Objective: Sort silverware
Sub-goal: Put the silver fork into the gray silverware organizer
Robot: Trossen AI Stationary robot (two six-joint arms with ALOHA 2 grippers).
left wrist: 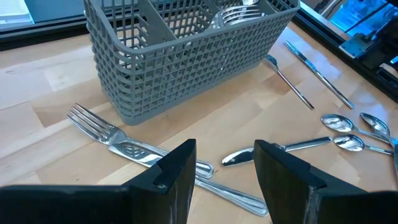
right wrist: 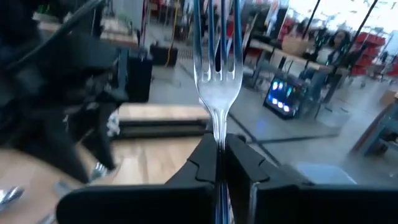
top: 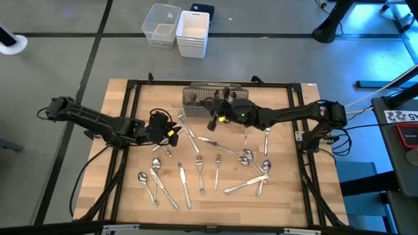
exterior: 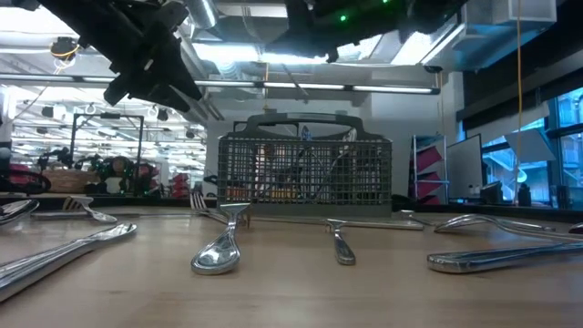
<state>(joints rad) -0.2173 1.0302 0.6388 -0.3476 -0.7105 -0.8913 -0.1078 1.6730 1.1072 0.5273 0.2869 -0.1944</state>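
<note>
Silverware point(top: 215, 163), forks, knives and spoons, lies scattered flat over the wooden table. The grey mesh caddy point(top: 209, 98) stands at the far middle and holds some pieces point(left wrist: 239, 12). My right gripper point(top: 214, 121) hovers just in front of the caddy, shut on a fork point(right wrist: 217, 56). My left gripper point(top: 171, 135) is open and raised left of centre; in its wrist view its fingers point(left wrist: 225, 165) stand above a fork point(left wrist: 106, 127) and two knives point(left wrist: 239, 155), touching nothing. My right gripper pinches the fork between its two fingers by the handle just below the neck point(right wrist: 218, 134). The fingers lie along the fork, and its tines point(right wrist: 217, 31) stick out past the fingertips. The fork is lifted clear of the table.
A black frame point(top: 130, 117) runs around the table's edges. White plastic bins point(top: 176, 29) sit on the floor beyond the far edge. A knife point(left wrist: 320, 78) and several spoons point(left wrist: 348, 130) lie right of the caddy. Bare wood shows at the table's near left corner.
</note>
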